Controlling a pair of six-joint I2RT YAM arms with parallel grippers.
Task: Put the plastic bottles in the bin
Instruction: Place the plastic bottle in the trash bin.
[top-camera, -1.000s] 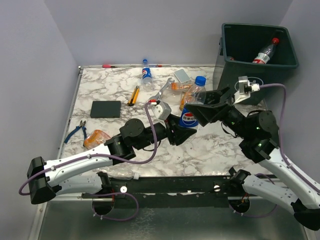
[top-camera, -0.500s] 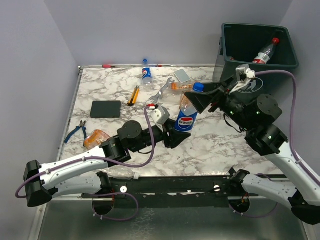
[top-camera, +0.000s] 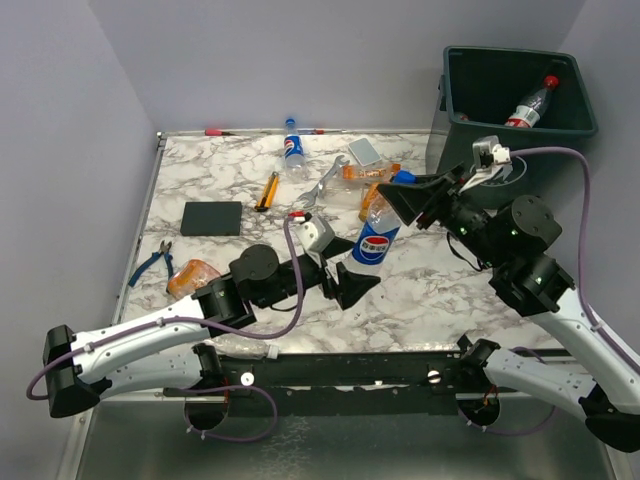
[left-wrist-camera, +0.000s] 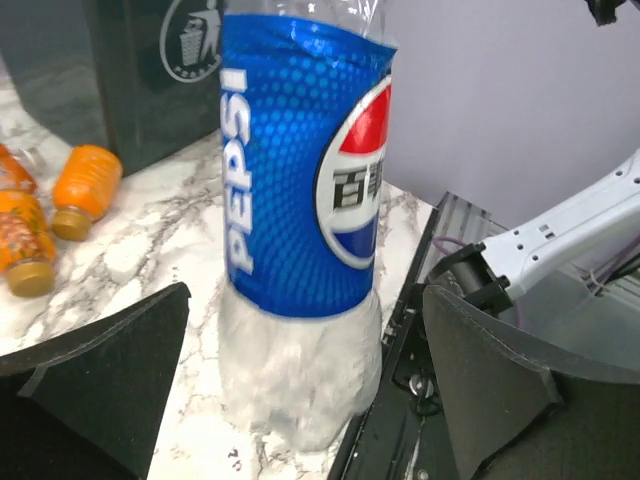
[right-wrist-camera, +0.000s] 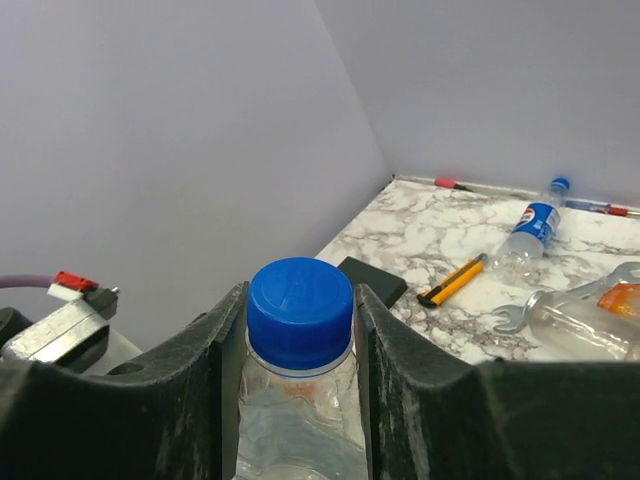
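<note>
The right hand (right-wrist-camera: 298, 312) clamps the capped neck of the tilted Pepsi bottle (top-camera: 377, 238), near the bin (top-camera: 468, 150). The left hand (left-wrist-camera: 300, 350) gapes wide, fingers clear of the bottle's base. Bare worktop (top-camera: 420, 292) runs to the near edge.

Your left arm stretches low toward 2 o'clock, its tool (top-camera: 350, 272) spread wide with both fingers (left-wrist-camera: 100, 380) well apart. Your right arm rises toward 11 o'clock, wrist bent toward 9 o'clock, its tool (top-camera: 402, 203) clamped around the Pepsi bottle (top-camera: 377, 240) just under the cap.
</note>
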